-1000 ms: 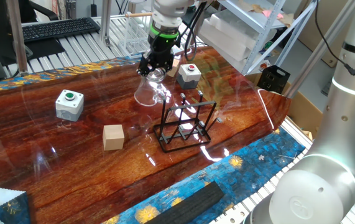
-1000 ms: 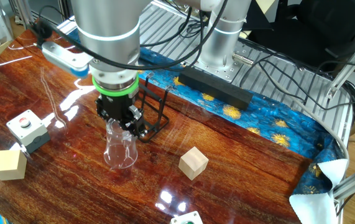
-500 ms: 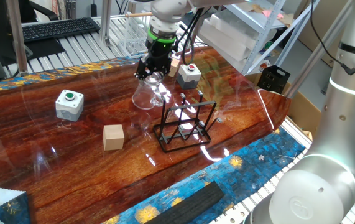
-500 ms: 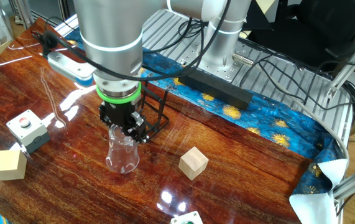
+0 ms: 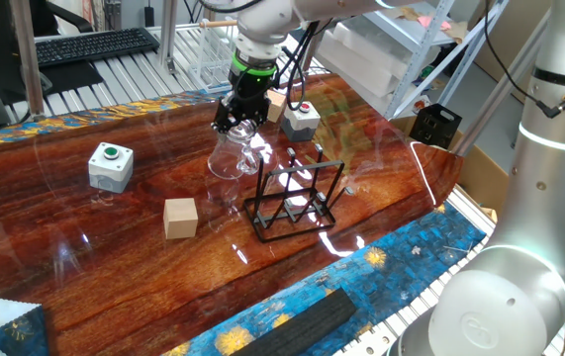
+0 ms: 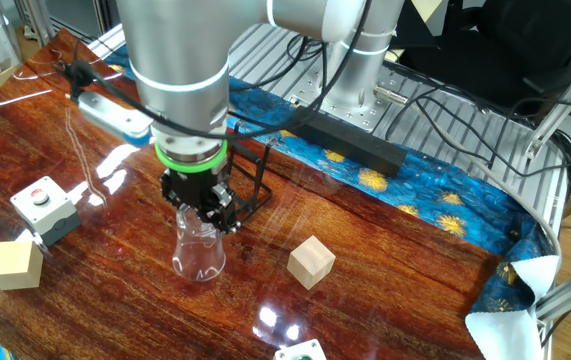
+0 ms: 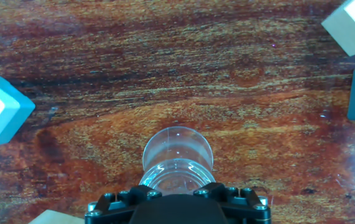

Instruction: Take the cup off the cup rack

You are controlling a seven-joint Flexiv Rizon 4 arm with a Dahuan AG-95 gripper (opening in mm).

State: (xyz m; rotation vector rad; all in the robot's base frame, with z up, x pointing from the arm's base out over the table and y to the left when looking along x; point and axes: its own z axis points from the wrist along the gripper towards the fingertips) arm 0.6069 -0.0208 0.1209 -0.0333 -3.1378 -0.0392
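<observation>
The clear cup [image 5: 231, 153] hangs mouth-down from my gripper [image 5: 237, 117], just above the wooden table, left of the black wire cup rack [image 5: 294, 203] and apart from it. In the other fixed view the cup [image 6: 199, 248] is under my gripper [image 6: 198, 196], with the rack [image 6: 250, 185] behind it. In the hand view the cup [image 7: 177, 157] shows from above, right below the gripper body; the fingertips are hidden. The gripper is shut on the cup's upper end.
A tan wooden cube [image 5: 180, 218] lies left of the rack. A grey box with a green button [image 5: 111, 164] stands further left. A box with a red button [image 5: 301, 118] and another cube [image 5: 275, 105] are behind the cup. A white wire rack [image 5: 203, 54] stands beyond the table.
My gripper has moved the cup a little to the left, further from the rack, and slightly lower toward the table.
</observation>
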